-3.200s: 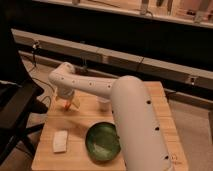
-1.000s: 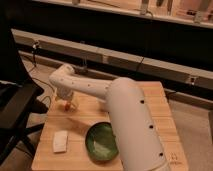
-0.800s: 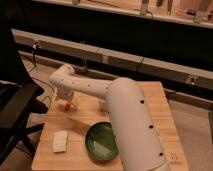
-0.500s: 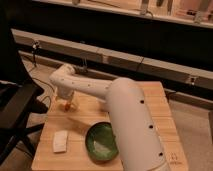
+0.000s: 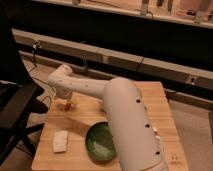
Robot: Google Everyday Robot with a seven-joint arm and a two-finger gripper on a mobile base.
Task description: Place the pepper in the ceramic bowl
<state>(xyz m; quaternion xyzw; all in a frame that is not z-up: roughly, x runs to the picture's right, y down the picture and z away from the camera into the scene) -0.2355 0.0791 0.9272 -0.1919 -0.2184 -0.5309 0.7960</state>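
The pepper is a small orange-red shape on the wooden table, near its far left corner. My gripper hangs from the end of the white arm, right over the pepper and down at table height. The arm's end hides most of the gripper. The green ceramic bowl sits near the table's front edge, to the right of and nearer than the pepper. Its right rim is hidden behind my arm.
A small white rectangular block lies on the table left of the bowl. A black chair stands off the table's left side. A dark counter with cables runs behind the table.
The large arm link has shifted slightly to the left. The gripper has stayed over the pepper, and the bowl and white block have not moved.
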